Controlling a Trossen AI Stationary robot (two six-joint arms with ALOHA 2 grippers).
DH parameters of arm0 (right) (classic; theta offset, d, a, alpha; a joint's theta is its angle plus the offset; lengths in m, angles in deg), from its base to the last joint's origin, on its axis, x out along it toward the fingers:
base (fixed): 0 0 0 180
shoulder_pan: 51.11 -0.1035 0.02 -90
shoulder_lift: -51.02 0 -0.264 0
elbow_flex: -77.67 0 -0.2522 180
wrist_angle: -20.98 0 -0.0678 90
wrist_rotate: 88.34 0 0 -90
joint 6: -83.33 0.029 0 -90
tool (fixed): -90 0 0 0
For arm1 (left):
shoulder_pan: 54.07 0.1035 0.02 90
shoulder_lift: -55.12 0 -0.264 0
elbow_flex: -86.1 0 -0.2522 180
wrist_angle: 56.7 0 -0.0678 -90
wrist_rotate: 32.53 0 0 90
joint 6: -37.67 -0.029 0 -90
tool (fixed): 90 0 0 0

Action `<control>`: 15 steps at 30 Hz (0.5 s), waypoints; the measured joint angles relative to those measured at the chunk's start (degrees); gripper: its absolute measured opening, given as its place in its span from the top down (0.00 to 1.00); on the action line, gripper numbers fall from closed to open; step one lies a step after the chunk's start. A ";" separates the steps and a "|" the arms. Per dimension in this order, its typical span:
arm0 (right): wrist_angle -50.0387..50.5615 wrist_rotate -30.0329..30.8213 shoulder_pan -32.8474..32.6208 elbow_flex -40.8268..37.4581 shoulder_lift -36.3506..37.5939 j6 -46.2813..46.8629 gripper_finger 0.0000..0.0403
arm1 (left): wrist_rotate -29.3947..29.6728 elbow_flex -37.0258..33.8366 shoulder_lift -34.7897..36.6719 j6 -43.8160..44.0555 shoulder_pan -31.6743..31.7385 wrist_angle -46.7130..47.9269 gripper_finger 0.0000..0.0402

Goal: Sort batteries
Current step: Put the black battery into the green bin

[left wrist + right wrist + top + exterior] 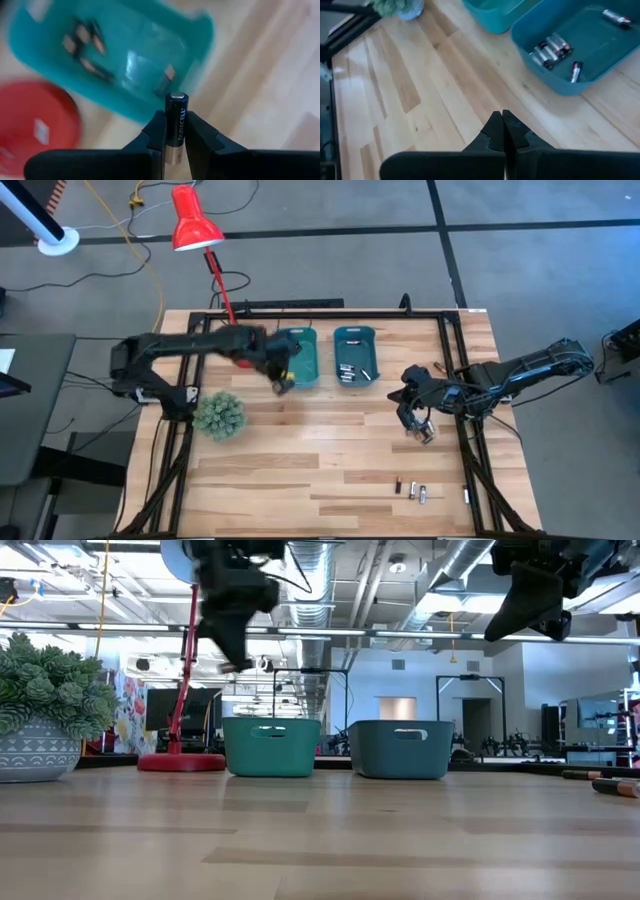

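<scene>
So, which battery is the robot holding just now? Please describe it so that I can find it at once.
Start at the two teal bins at the far side of the table and take the left bin, beside the red lamp. Above its near edge, the left pincer is shut on one battery. This cell is black with a silver cap and stands upright between the fingers, while the other batteries lie loose inside the bin.

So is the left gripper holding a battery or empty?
Holding one: the left gripper is shut on a black battery, upright between its fingers, near the left bin.
</scene>
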 joint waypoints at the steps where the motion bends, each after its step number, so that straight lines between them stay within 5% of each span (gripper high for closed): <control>1: 0.00 0.02 0.34 0.00 0.00 0.44 0.99 | 0.00 1.97 -1.55 -2.81 1.77 -0.06 0.91; 7: -0.06 0.00 2.69 0.00 0.00 3.65 0.99 | -1.53 10.54 -11.78 -15.40 7.29 -0.62 0.91; 15: -0.09 0.00 3.33 0.00 0.00 5.72 0.99 | -5.16 11.72 -22.90 -22.89 9.37 -3.98 0.91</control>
